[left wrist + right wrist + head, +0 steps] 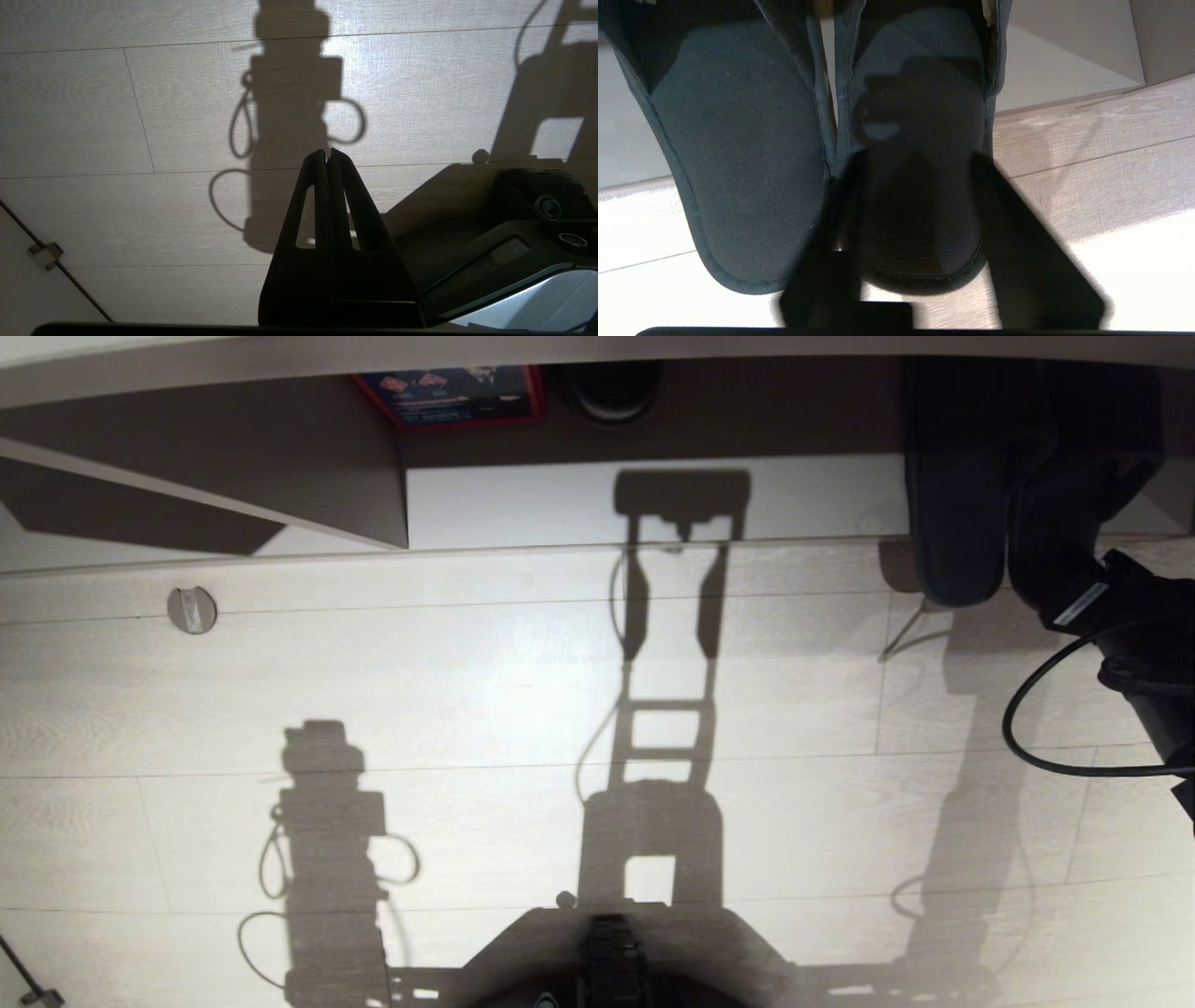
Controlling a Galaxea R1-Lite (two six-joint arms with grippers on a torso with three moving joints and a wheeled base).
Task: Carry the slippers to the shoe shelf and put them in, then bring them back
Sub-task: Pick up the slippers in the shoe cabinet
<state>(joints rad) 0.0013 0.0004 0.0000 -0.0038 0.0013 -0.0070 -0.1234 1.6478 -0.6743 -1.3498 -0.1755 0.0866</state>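
The two dark slippers (747,154) lie side by side, toes inside the shoe shelf (653,504) and heels out over the wood floor. In the head view one slipper (957,523) shows at the top right; the other shows beside it, its heel end hidden under my right gripper (1083,560). My right gripper (915,161) is open at the heels: one finger sits between the two slippers, the other outside the slipper on that side, so the jaws straddle its heel (920,233). My left gripper (328,151) hangs shut and empty over bare floor.
A slanted divider panel (373,476) stands in the shelf at the left. At the shelf's back are a red-and-blue box (453,394) and a dark round object (607,387). A grey round cap (191,609) sits in the floor. My base (607,952) shows at the bottom.
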